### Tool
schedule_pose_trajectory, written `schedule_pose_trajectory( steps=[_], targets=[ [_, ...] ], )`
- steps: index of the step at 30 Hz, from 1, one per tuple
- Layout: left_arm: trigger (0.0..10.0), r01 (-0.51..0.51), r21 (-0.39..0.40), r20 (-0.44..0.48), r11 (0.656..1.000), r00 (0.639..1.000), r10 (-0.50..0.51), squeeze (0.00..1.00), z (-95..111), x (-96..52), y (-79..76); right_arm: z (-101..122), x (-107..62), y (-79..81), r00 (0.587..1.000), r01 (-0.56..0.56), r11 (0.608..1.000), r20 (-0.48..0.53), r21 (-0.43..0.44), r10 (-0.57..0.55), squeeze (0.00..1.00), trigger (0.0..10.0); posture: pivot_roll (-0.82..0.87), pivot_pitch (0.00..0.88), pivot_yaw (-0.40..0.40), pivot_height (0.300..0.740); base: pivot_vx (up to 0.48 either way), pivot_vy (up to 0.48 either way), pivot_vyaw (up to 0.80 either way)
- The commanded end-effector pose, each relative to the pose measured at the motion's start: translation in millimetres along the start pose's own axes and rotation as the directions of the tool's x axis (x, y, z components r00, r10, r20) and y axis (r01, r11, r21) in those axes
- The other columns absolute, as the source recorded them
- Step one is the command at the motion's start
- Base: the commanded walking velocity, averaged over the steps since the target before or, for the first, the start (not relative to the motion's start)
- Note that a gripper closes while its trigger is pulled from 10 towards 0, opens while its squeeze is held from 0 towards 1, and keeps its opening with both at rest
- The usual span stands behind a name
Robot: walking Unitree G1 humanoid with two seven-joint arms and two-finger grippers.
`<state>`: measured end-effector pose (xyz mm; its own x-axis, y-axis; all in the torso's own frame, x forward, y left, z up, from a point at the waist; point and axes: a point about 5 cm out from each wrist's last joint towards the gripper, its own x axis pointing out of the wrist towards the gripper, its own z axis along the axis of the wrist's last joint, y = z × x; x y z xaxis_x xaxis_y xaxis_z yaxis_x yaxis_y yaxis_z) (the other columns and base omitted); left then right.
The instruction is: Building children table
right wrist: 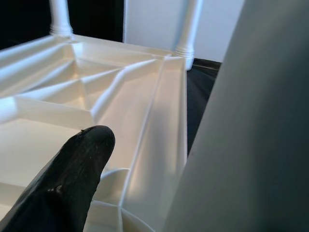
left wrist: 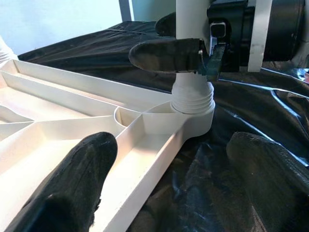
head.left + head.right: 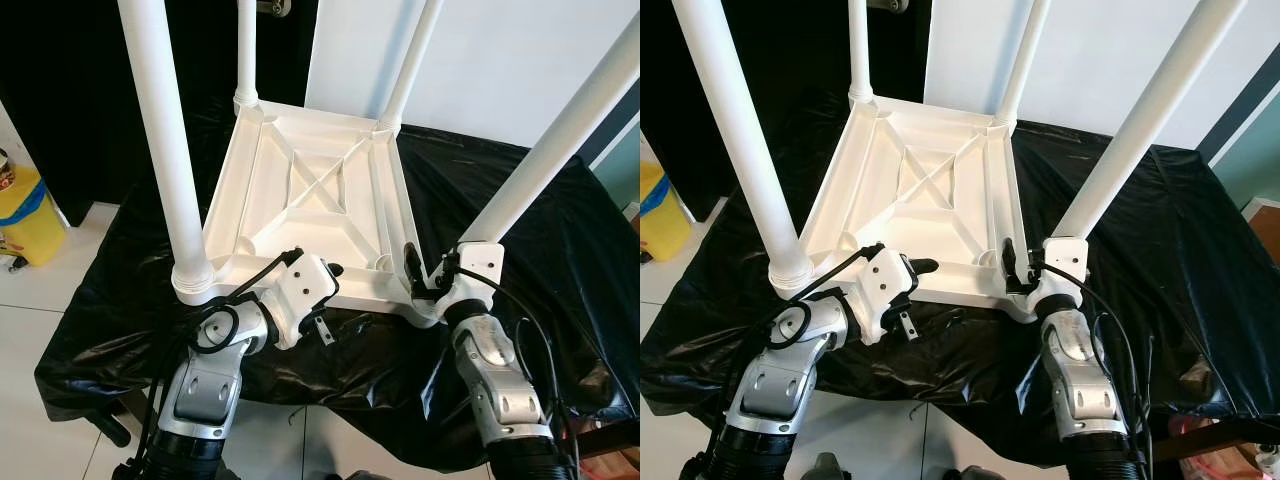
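Observation:
A white children's table [image 3: 310, 190] lies upside down on a black plastic sheet [image 3: 560, 260], all its legs pointing up. My left gripper [image 3: 330, 290] is open at the table's near edge, and its fingers [image 2: 72, 179] straddle the rim close to the near right corner. My right gripper [image 3: 428, 278] is shut on the threaded base of the near right leg [image 3: 560, 140], one finger [image 2: 166, 55] across the front and the other behind. That leg [image 1: 251, 135] stands close beside one finger [image 1: 72, 183] in the right wrist view. The near left leg [image 3: 165, 140] rises by my left arm.
The two far legs [image 3: 246, 50] [image 3: 412, 60] stand at the back corners. A yellow container [image 3: 25, 215] sits on the tiled floor [image 3: 40, 310] to the left. The sheet hangs over the near edge of the support. A pale wall [image 3: 500, 70] is behind.

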<state>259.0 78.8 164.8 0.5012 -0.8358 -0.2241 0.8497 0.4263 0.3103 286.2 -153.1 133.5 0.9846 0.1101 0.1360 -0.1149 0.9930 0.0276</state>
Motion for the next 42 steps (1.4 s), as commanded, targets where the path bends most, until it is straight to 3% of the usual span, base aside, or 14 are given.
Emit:
schedule_pose_trajectory(
  steps=[1,2,3,4,14,20,21,22,23,24,25,35,36,42],
  targets=[
    [10.0,-0.146,-0.009,0.002,0.989,0.989,0.146,0.0,1,-0.4,4.4,6,-0.6,-3.3,0.999,-0.027,1.0,0.026,-0.007,0.028,1.0,10.0,0.17,0.03,-0.204,0.74,0.0,0.0,0.0],
    [10.0,-0.147,-0.009,0.001,0.989,0.989,0.147,0.0,1,-0.8,4.5,6,-1.1,-4.6,0.998,-0.056,0.998,0.022,-0.005,0.056,0.88,10.0,0.17,0.032,-0.203,0.74,0.0,0.0,0.0],
    [10.0,-0.148,-0.009,-0.001,0.989,0.989,0.148,0.0,0,-1.1,4.8,6,-1.4,-6.0,0.997,-0.081,0.997,0.021,-0.008,0.081,0.06,10.0,0.17,0.032,-0.201,0.74,0.0,0.0,0.0],
    [10.0,-0.149,-0.009,-0.001,0.989,0.989,0.149,0.0,0,-1.6,5.1,6,-2.1,-8.0,0.993,-0.119,0.993,0.019,-0.017,0.12,0.0,10.0,0.17,0.033,-0.199,0.74,0.0,0.0,0.0],
    [10.0,-0.148,0.002,-0.005,0.989,0.989,0.148,0.0,1,-3.4,9.0,3,5.6,-21.8,0.939,-0.344,0.934,-0.033,-0.096,0.343,0.0,10.0,0.17,0.033,-0.178,0.74,0.0,0.0,0.0],
    [10.0,-0.146,0.004,-0.003,0.989,0.989,0.146,0.0,2,-3.2,9.6,3,13.0,-22.1,0.925,-0.381,0.916,-0.041,-0.128,0.379,0.0,9.9,0.17,0.036,-0.176,0.74,0.0,0.0,0.0],
    [10.0,-0.146,0.004,-0.004,0.989,0.989,0.146,0.0,2,-3.3,9.7,3,13.5,-21.6,0.924,-0.383,0.915,-0.041,-0.128,0.381,0.0,6.4,0.17,0.036,-0.176,0.74,0.0,0.0,0.0],
    [10.0,-0.146,0.004,-0.004,0.989,0.989,0.146,0.0,2,-3.3,9.7,3,13.5,-21.6,0.924,-0.383,0.915,-0.041,-0.128,0.381,0.0,6.4,0.17,0.036,-0.176,0.74,0.0,0.0,0.0],
    [10.0,-0.147,0.004,-0.004,0.989,0.989,0.147,0.0,2,-3.5,9.7,2,13.5,-21.1,0.923,-0.385,0.914,-0.041,-0.127,0.383,0.0,4.1,0.17,0.036,-0.176,0.74,0.0,0.0,0.0],
    [10.0,-0.147,0.004,-0.004,0.989,0.989,0.147,0.0,2,-3.5,9.7,2,13.5,-21.1,0.923,-0.385,0.914,-0.041,-0.127,0.383,0.0,4.1,0.17,0.036,-0.176,0.74,0.0,0.0,0.0],
    [10.0,-0.15,0.003,-0.004,0.989,0.989,0.15,0.0,2,-4.0,9.8,1,13.1,-20.6,0.921,-0.388,0.913,-0.042,-0.125,0.386,0.0,0.0,0.18,0.037,-0.177,0.74,0.0,0.0,0.0],
    [10.0,-0.158,-0.001,-0.006,0.987,0.987,0.158,0.0,2,-5.6,9.2,-6,8.9,-23.2,0.924,-0.383,0.916,-0.058,-0.118,0.378,0.0,0.0,0.17,0.045,-0.181,0.74,0.0,0.0,0.0],
    [10.0,-0.157,-0.001,-0.005,0.988,0.988,0.157,0.0,2,-5.5,9.0,-7,8.6,-24.1,0.929,-0.37,0.922,-0.061,-0.113,0.365,0.0,10.0,0.17,0.046,-0.182,0.74,0.0,0.0,0.0],
    [10.0,-0.157,-0.003,-0.004,0.988,0.988,0.157,0.0,2,-4.8,8.6,-8,6.3,-21.7,0.959,-0.282,0.955,-0.052,-0.093,0.278,0.0,10.0,0.17,0.049,-0.183,0.74,0.0,0.0,0.0]
  ],
)
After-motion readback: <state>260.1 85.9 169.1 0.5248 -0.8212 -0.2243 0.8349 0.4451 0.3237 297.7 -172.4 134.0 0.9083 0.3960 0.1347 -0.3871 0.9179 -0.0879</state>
